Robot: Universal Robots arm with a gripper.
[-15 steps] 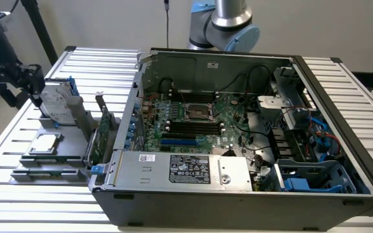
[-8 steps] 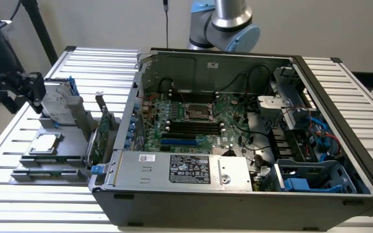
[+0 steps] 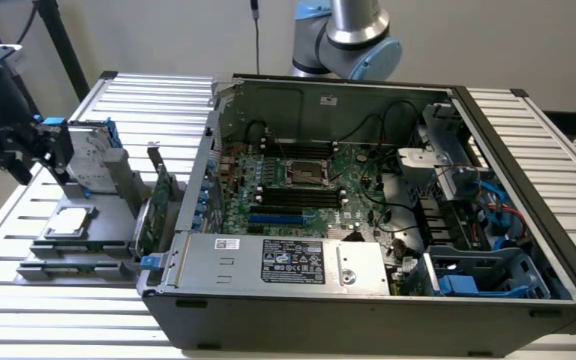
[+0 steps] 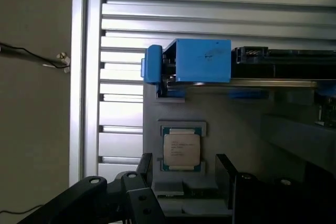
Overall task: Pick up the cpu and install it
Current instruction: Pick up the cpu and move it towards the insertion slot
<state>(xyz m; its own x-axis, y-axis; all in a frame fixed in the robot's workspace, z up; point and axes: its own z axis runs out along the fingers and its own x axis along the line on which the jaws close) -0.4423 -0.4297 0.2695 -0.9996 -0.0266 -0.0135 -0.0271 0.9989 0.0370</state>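
The cpu (image 4: 181, 149) lies in a grey tray (image 4: 220, 119). The fingers (image 4: 146, 167) are wide open over the cpu and hold nothing.

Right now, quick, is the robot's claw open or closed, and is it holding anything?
Gripper: open, holding nothing, with the cpu lying untouched beyond its fingers.

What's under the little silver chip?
A grey holder is under the cpu, showing around its edges. The part right beneath is covered by the chip itself.
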